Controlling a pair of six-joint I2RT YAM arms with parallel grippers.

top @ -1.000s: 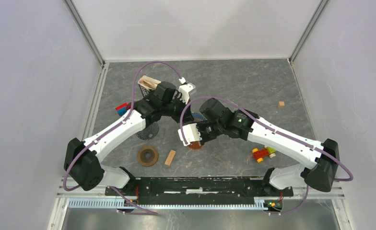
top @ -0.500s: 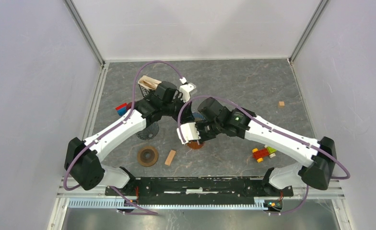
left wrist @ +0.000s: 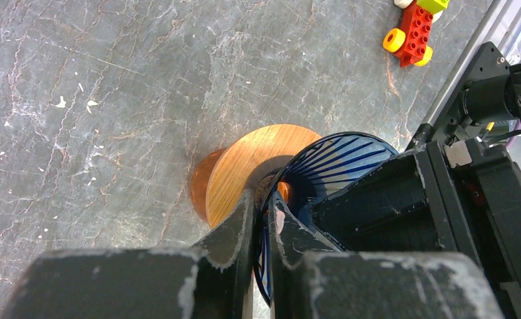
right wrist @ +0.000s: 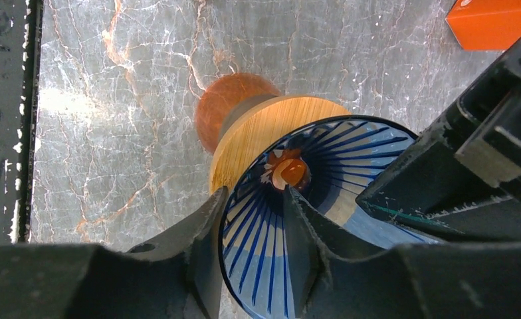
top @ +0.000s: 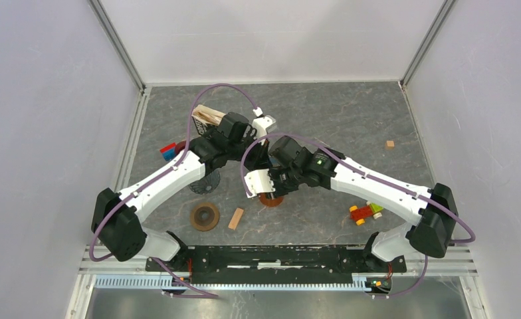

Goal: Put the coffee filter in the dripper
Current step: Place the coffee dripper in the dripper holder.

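The coffee filter [right wrist: 324,159], a blue ribbed cone, sits tilted in the dripper [right wrist: 264,133], which has a wooden collar over an orange glass base [top: 269,199]. My left gripper [left wrist: 261,206] is shut on the cone's [left wrist: 341,166] rim, one finger outside and one inside. My right gripper [right wrist: 254,196] straddles the rim on the other side with its jaws parted, a gap showing between the inner finger and the cone wall. In the top view both wrists meet over the dripper and hide most of the cone.
A holder of beige paper [top: 205,114] stands at the back left. A dark ribbed cone [top: 206,181], a brown ring [top: 205,216] and a wooden block [top: 235,218] lie left of the dripper. A toy car [top: 364,212] and a small cube [top: 390,143] lie right.
My right gripper's jaws have come apart from a shut grip on the cone's rim. My left arm has edged slightly right and my right arm slightly left; the left grip is unchanged.
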